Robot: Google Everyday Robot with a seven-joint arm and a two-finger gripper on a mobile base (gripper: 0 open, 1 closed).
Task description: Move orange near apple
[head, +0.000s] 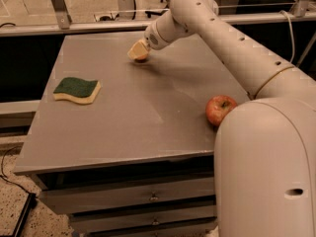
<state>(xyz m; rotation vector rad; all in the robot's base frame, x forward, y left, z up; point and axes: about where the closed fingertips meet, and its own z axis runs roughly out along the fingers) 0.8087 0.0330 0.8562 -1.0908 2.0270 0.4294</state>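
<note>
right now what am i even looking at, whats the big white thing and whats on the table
The big white thing is a robot arm on a mobile base. This view is taken from the robot's side and looking down at a grey table; the arm's bulky white body fills the lower right. The arm reaches to the far side of the table, and its grasping tip, the end effector, is down at the surface there. A small orange-brown shape under it looks like the orange. I cannot tell whether it is gripped. A red apple sits at the table's right edge, well apart from it. A green and yellow sponge lies on the left. Drawers are below.
</note>
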